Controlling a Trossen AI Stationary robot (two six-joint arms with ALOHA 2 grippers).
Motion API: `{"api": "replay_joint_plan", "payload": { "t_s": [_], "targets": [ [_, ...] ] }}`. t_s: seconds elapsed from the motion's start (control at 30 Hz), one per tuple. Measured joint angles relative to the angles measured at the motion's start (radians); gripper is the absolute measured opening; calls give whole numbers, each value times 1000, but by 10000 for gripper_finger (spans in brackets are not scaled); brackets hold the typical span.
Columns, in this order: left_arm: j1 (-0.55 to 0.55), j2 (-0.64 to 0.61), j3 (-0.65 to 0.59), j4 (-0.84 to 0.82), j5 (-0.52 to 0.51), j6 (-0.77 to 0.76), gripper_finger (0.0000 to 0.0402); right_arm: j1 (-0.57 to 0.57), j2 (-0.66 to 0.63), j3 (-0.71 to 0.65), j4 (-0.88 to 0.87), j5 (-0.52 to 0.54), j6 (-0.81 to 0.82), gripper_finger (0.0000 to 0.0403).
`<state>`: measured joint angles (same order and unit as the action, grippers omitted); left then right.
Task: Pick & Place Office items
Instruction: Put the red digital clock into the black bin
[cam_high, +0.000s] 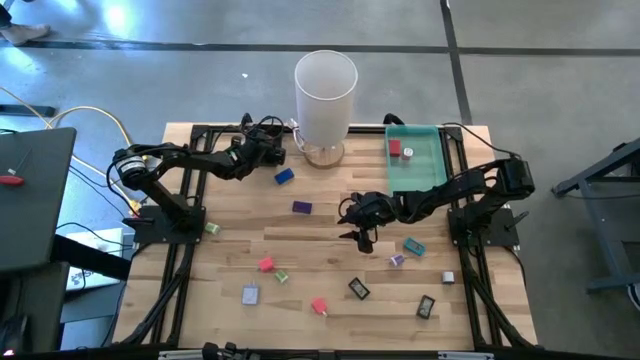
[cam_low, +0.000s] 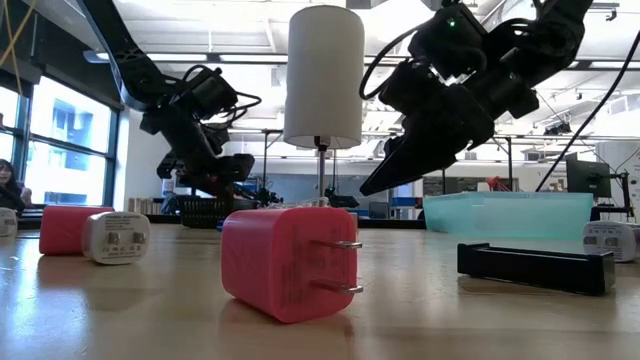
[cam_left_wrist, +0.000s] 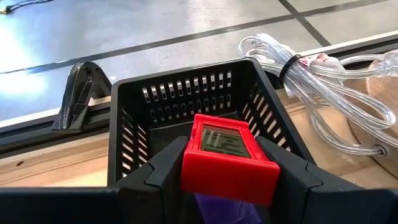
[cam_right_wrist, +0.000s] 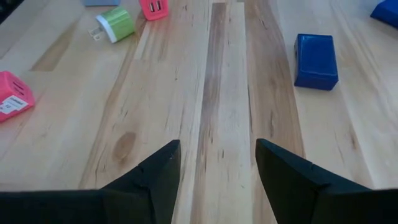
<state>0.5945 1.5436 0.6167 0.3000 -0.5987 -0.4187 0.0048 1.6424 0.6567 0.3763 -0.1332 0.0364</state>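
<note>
Left tool (cam_left_wrist: 229, 180) pinches a red timer-like block (cam_left_wrist: 229, 158) with a grey display, held just above the black slatted tray (cam_left_wrist: 134, 118) at the bench's (cam_high: 330, 270) far edge. Right tool (cam_right_wrist: 217, 171) hovers mid-bench, fingers spread, holding nothing. Blue block (cam_right_wrist: 316, 60), pink piece (cam_right_wrist: 12, 96) and green-and-white plug (cam_right_wrist: 115, 25) lie loose on the wood.

Bright, even overhead light with floor glare (cam_high: 120, 20) at far left, soft shadows, foreground charger (cam_low: 285, 262) slightly blurred.
</note>
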Motion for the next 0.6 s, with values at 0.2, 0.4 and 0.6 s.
{"api": "replay_joint_plan", "payload": {
  "t_s": [0.2, 0.4, 0.6],
  "targets": [
    [7, 0, 0, 0, 2, 0, 162, 0, 0, 0, 3, 0, 3, 195],
    [31, 0, 0, 0, 1, 0, 162, 0, 0, 0, 3, 0, 3, 195],
    [45, 0, 0, 1, 20, 0, 162, 0, 0, 0, 3, 0, 2, 195]
  ]
}}
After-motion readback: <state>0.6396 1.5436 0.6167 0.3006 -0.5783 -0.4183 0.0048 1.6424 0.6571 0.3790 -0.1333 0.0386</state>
